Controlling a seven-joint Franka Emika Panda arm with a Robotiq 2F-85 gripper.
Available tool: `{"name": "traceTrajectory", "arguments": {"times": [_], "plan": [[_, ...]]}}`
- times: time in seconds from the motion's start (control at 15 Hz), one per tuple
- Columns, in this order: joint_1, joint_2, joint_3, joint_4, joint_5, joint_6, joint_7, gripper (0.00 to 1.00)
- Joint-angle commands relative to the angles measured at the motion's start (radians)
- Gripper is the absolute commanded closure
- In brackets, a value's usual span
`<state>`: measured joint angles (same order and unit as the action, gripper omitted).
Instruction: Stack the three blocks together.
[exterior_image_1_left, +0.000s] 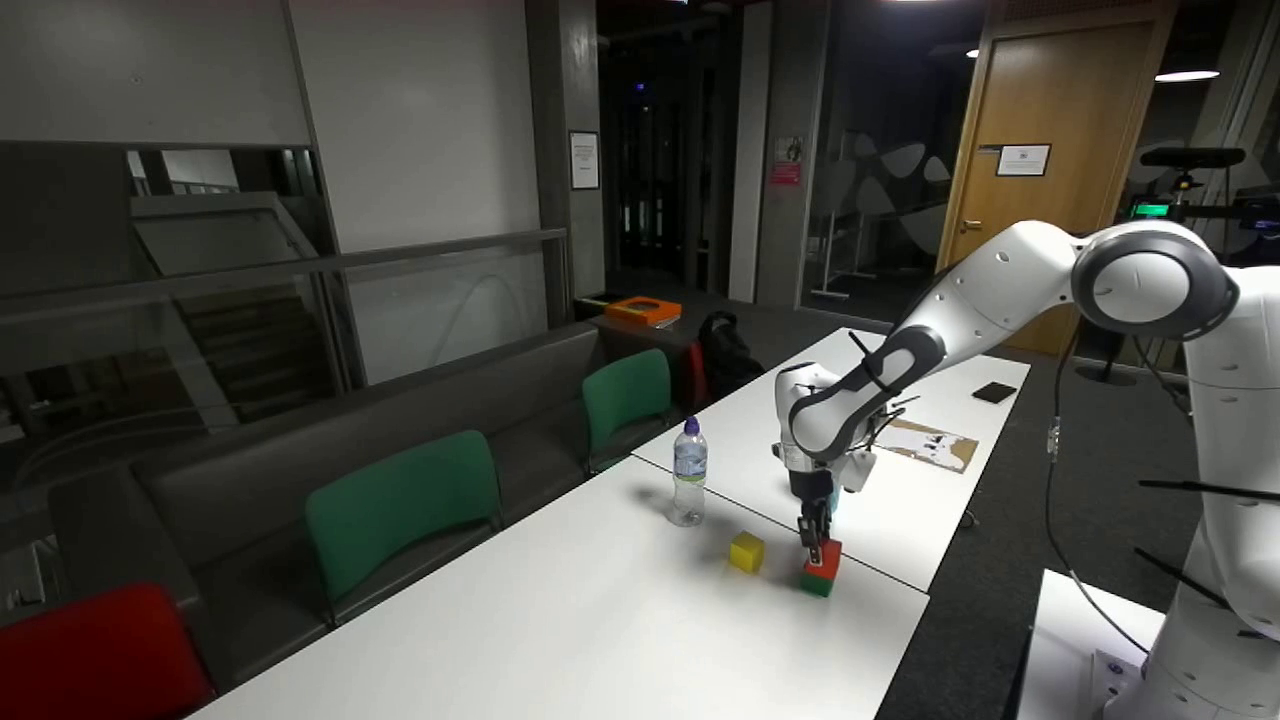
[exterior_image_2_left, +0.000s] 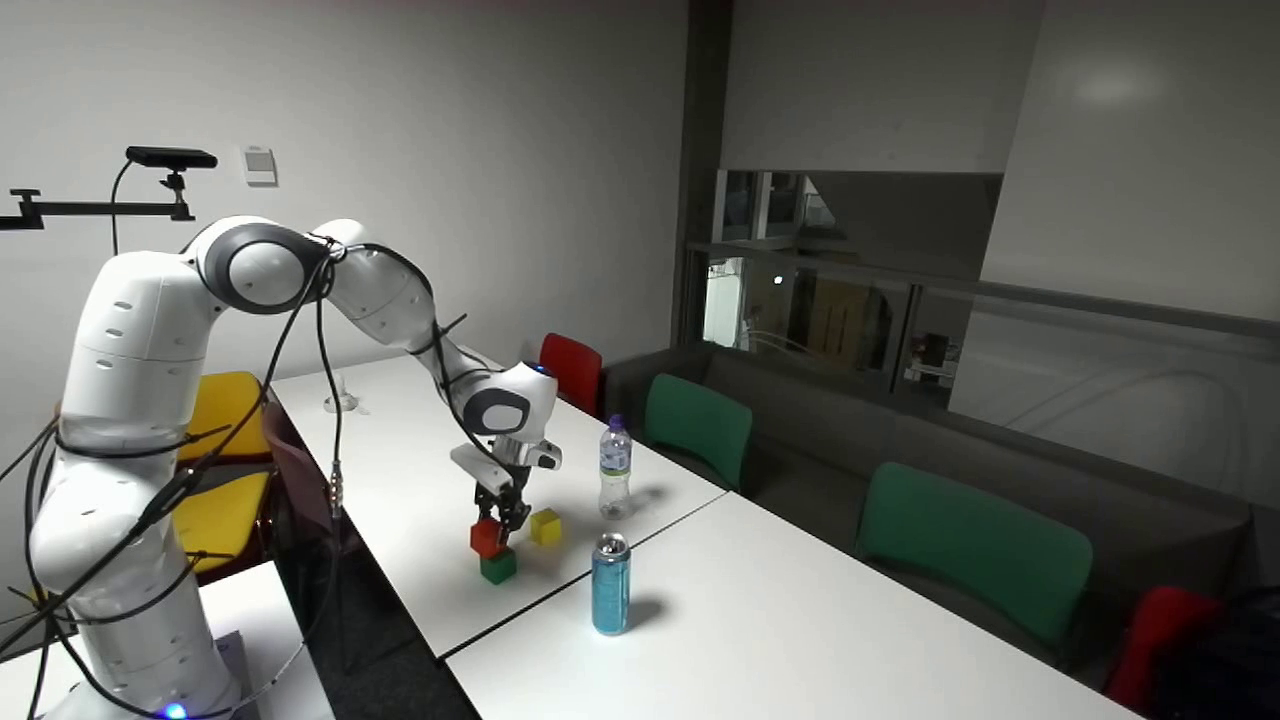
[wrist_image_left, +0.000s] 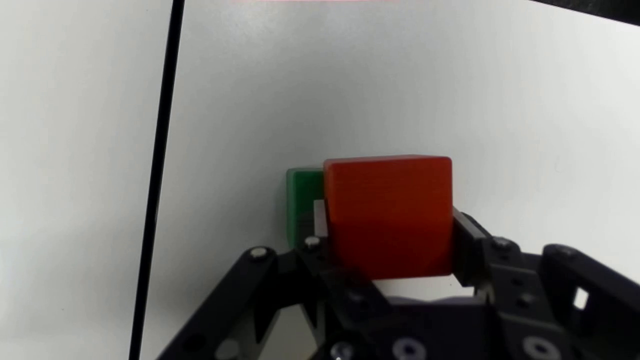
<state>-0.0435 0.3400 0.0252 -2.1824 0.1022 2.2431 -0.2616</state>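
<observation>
Gripper (wrist_image_left: 392, 222): clamped on the red block (wrist_image_left: 390, 210), a finger (wrist_image_left: 472, 245) against each of two opposite faces; its body ran off the lower border of the wrist view.
Red block: above the green block (exterior_image_2_left: 498, 567), offset from it in the wrist view; in an exterior view a finger hid part of the red block (exterior_image_1_left: 832, 560); its underside was hidden, and contact with the green block could not be told.
Green block: on the table (exterior_image_1_left: 600, 640); in the wrist view a strip showed beside the red block, the rest covered.
Yellow block (exterior_image_2_left: 546, 527): on the table, apart from the other two, between them and the bottle (exterior_image_1_left: 689, 480).
Bottle: clear plastic, purple cap, upright near the yellow block.
Can (exterior_image_2_left: 611, 590): blue, upright across the seam (wrist_image_left: 160, 125) from the blocks; in an exterior view only a sliver of the can (exterior_image_1_left: 835, 498) showed past the arm (exterior_image_1_left: 1010, 275).
Seam: dark line between two tabletops, near the green block, apart from it.
Table edge (exterior_image_1_left: 905, 655): on the arm base's side; the green block stood nearer to it than the yellow block.
Open room: white tabletop (exterior_image_1_left: 520, 650) stretched from the yellow block to the lower border of an exterior view, cut off there.
</observation>
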Motion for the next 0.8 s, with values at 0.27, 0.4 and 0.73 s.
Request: {"name": "traceTrajectory", "arguments": {"times": [0.27, 0.4, 0.73], "plan": [[-0.018, 0.002, 0.008, -0.004, 0.013, 0.006, -0.026, 0.37], [-0.018, 0.003, 0.009, -0.004, 0.014, 0.006, -0.026, 0.13], [-0.018, 0.008, 0.010, -0.002, 0.014, 0.006, -0.027, 0.00]]}}
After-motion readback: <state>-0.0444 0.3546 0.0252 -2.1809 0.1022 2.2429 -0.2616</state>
